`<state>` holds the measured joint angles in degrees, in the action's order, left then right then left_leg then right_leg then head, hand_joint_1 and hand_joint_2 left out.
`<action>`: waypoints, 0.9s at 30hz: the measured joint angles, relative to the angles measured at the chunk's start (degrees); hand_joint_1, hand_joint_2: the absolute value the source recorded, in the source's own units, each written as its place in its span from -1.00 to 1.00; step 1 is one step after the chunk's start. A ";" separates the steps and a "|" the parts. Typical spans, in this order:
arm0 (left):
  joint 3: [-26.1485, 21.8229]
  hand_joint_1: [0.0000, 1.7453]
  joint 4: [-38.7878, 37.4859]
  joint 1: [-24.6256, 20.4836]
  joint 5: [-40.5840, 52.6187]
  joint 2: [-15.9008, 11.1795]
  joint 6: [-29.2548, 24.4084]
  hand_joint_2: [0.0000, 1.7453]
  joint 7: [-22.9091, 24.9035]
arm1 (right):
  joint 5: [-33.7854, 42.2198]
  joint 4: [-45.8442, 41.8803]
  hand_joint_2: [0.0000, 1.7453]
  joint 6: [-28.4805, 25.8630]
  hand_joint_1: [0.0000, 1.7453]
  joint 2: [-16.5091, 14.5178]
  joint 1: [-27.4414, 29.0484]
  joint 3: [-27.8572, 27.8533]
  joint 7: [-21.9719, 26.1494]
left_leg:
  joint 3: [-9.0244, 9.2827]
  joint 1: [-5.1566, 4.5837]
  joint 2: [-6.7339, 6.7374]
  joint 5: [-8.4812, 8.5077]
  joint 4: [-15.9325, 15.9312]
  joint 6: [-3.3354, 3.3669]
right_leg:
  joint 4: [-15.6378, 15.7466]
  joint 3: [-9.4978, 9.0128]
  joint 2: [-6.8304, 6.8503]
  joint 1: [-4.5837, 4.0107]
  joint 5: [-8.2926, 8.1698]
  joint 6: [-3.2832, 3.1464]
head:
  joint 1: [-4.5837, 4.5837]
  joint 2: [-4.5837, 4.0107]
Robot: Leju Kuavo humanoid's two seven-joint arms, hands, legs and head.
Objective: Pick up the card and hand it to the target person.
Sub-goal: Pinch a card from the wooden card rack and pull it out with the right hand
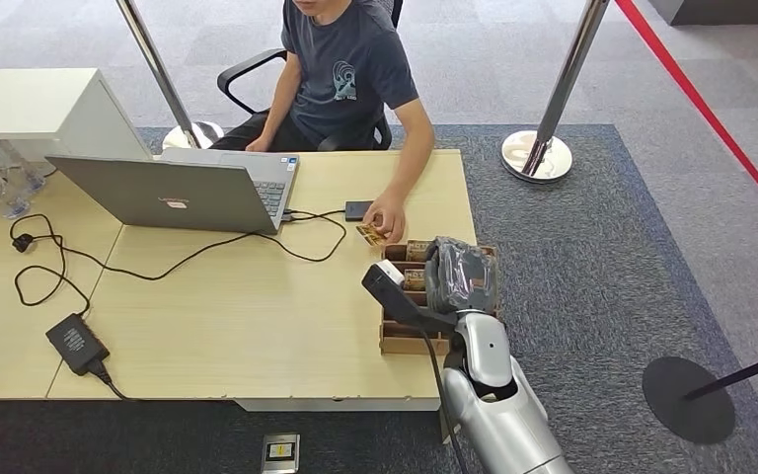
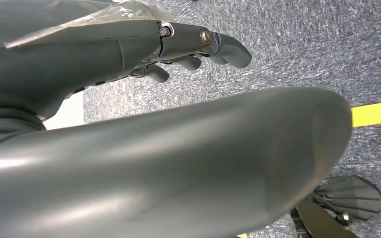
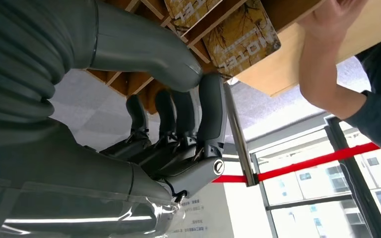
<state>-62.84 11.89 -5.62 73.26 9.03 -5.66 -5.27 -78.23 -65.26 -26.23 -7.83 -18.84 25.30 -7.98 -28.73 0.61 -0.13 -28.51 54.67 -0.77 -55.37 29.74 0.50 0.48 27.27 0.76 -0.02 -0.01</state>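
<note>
right hand (image 1: pixel 459 276): hovering over the brown wooden card organizer box (image 1: pixel 395 341) at the near right corner of the light wooden table (image 1: pixel 247 326). In the right wrist view the right hand (image 3: pixel 178 134) has its dark fingers (image 3: pixel 212 111) bent inward and the thick grey thumb (image 3: pixel 149 47) reaching toward the box dividers. Nothing in its grip that I can see, but it's nearly closed.

left hand (image 2: pixel 193 49): hanging down over grey carpet (image 2: pixel 302 44), fingers extended, holding nothing. So it's open.

cards: gold-brown patterned cards (image 3: pixel 243 37) stand in the box slots. The nearest one reads "HOTEL" in pale letters running along its long side. It sits on edge, leaning a bit against a divider.

person's card: the person in a dark blue t-shirt (image 1: pixel 350 69) is pinching another gold patterned card (image 1: pixel 371 235), held at a tilt just above the table just beyond the box, long axis running diagonally toward the box.

other stuff: silver open laptop (image 1: pixel 173 188), small black device (image 1: pixel 358 209) near the person's hand, black power brick (image 1: pixel 76 342) with cable.

floor: yellow tape line (image 2: pixel 374 113), red barrier belt (image 1: pixel 706 109) on chrome posts (image 1: pixel 538 153).
</note>
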 joint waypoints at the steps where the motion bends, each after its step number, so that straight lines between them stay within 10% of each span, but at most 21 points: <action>1: 0.00 -1.00 0.00 0.00 0.00 0.00 0.00 -1.00 0.00 | 0.00 -0.89 1.00 -0.08 0.58 0.06 0.42 -0.09 0.17 | -0.01 0.00 0.00 0.00 0.00 0.00 | 0.00 0.01 0.00 0.00 0.00 0.00 | 0.00 0.01; 6: 0.00 -1.00 0.00 0.00 -0.01 0.00 -0.02 -1.00 -0.01 | 0.02 -4.05 1.00 0.24 0.40 0.35 1.66 -0.38 0.93 | -0.03 0.00 0.00 0.00 0.00 0.00 | 0.00 0.03 0.00 0.00 0.00 0.00 | 0.00 0.01; 13: 0.00 -1.00 0.00 -0.05 0.10 0.00 -0.01 -1.00 -0.13 | 0.14 -1.99 1.00 1.79 -0.64 0.15 1.12 -0.69 1.15 | -0.03 0.00 0.00 0.00 0.00 0.00 | -0.01 0.02 0.00 0.00 0.00 0.00 | 0.00 0.00; 27: 0.00 -1.00 0.00 -0.03 -0.42 0.00 -0.14 -1.00 0.23 | 0.66 2.99 1.00 2.57 -0.50 -1.21 -0.50 -0.72 2.32 | -0.06 0.00 0.00 0.00 0.00 0.00 | -0.01 0.04 0.00 0.00 0.00 0.00 | 0.00 0.00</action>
<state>-62.84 11.89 -5.65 72.84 9.03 -5.80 -5.04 -77.57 -62.28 -23.67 -9.04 -19.34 24.59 -5.66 -28.80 0.61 -0.14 -28.50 54.66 -0.77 -55.37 29.77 0.50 0.48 27.27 0.76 -0.02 -0.01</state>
